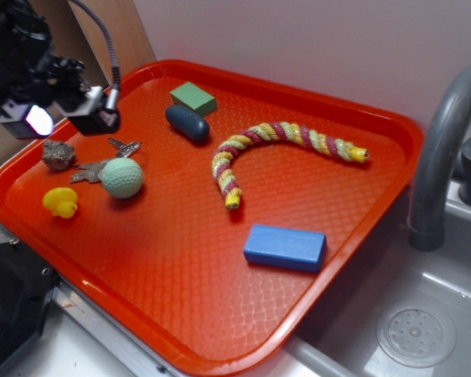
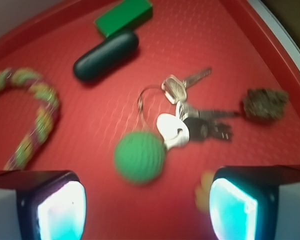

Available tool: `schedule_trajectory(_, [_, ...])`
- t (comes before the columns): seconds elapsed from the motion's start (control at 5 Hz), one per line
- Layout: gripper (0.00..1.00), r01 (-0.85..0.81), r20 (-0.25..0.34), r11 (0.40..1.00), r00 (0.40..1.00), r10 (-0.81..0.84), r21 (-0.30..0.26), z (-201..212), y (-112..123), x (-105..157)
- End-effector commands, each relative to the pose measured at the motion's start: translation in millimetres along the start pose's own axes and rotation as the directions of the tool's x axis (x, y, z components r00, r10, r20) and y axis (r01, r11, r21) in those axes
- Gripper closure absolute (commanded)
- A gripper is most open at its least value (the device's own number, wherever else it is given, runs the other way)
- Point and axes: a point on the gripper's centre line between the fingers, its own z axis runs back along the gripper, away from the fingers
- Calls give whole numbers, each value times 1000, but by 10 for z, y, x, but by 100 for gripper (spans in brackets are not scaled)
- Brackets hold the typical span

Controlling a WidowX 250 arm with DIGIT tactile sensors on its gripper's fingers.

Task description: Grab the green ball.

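Observation:
The green ball (image 1: 122,177) is a pale mint dimpled sphere on the left part of the red tray (image 1: 314,110), touching a bunch of keys (image 1: 102,163). In the wrist view the ball (image 2: 139,157) looks greener and blurred, lying just ahead of the gap between the two fingers. My gripper (image 1: 67,118) hangs above the tray's left rim, up and left of the ball; in the wrist view the gripper (image 2: 147,212) is open and empty, with glowing pads (image 2: 60,212) at the bottom corners.
A yellow duck (image 1: 60,203) sits left of the ball, a brown rock (image 1: 58,155) by the keys. A green block (image 1: 193,98), dark blue oval (image 1: 187,123), striped rope (image 1: 275,149) and blue block (image 1: 285,247) lie further right. A sink and faucet (image 1: 443,157) stand right.

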Motion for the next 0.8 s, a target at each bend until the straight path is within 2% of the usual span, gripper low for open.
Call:
schedule_trajectory(0.0, [0,-138,-10,989,990,138,-51,-466,-44,50])
schedule_trajectory(0.2, [0,-124,-72,991,990,121,-47,-669,-168,-48])
schedule_trajectory(0.4, [100,-99,-104,995,990,95,-30,-728,-255,-128])
schedule_trajectory(0.6, [100,-50,-92,998,995,47,-33,-614,-274,-147])
